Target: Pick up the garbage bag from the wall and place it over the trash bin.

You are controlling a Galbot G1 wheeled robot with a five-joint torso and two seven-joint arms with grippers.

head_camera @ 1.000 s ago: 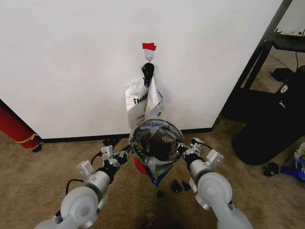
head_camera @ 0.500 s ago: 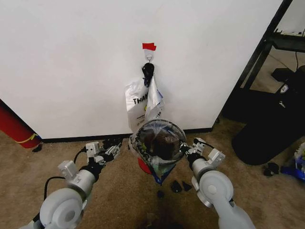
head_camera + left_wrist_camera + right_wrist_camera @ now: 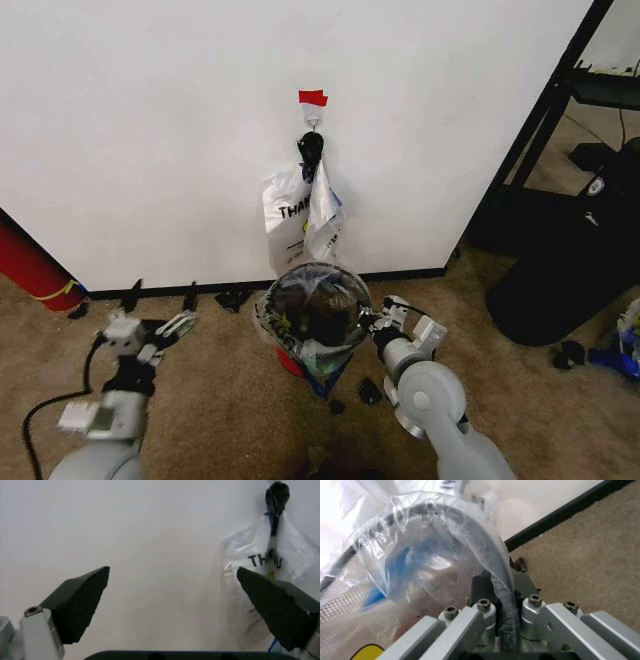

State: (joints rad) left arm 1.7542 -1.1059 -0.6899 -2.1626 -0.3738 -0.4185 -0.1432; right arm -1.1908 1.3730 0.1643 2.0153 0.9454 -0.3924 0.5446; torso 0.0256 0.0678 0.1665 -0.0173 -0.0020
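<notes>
Since the earlier frames the left gripper point(image 3: 160, 328) has let go of the bag's rim and swung away to the left; it now hangs over the carpet near the black baseboard, jaws spread wide and empty, pointing at the wall point(image 3: 150, 130). The bin and bag have also sunk a little lower and nearer the floor.

To the right of that gripper, well apart from it, stands the trash bin point(image 3: 291, 360), its red base just visible, with the garbage bag point(image 3: 315, 305) draped over its round mouth and a blue strip trailing down the front. Above and behind, the white lettered bag point(image 3: 300, 215) hangs from the hook point(image 3: 313, 122) under the red tape.

The right gripper point(image 3: 372, 318) sits at the bin's right edge, closed on the black rim through the plastic, as the right wrist view shows.

To finish well, the right gripper likely should open without dragging the film off the rim, then back straight away.
</notes>
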